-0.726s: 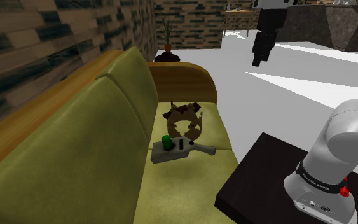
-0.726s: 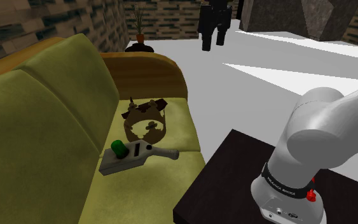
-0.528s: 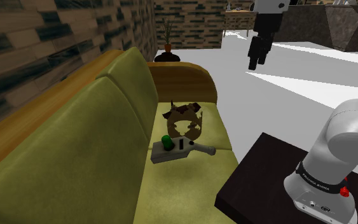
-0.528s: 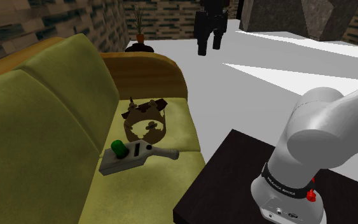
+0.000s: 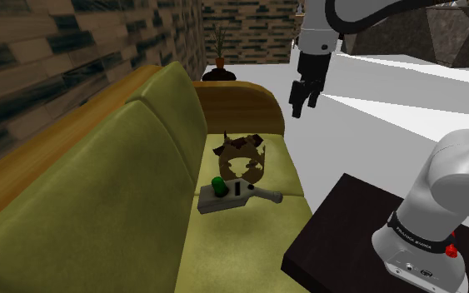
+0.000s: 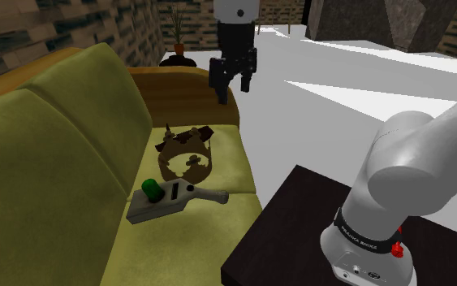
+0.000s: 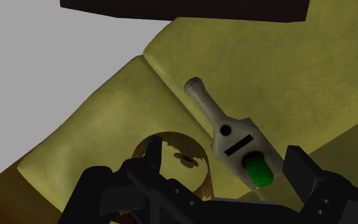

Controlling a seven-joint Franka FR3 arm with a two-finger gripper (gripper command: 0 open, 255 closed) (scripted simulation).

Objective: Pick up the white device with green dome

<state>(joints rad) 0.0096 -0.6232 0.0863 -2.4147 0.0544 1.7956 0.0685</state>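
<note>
The gripper (image 5: 303, 100) hangs high over the sofa (image 5: 124, 191), its fingers apart. The device (image 5: 232, 194) lies on the seat, just beside a brown crown (image 5: 242, 158).

The arm (image 5: 453, 179) is white, built of fat, rounded links that shade to pale grey on their undersides. Low on its base runs a dark band (image 5: 418, 236) with small white lettering (too fine to read), and at the band's edge sits a small red knob (image 5: 451, 250). Under the band the foot (image 5: 420, 262) is white, with a few tiny dark sockets. The last link (image 6: 230, 20) is white with a dark round spot, and the blocky jaws below it are all black.
</note>
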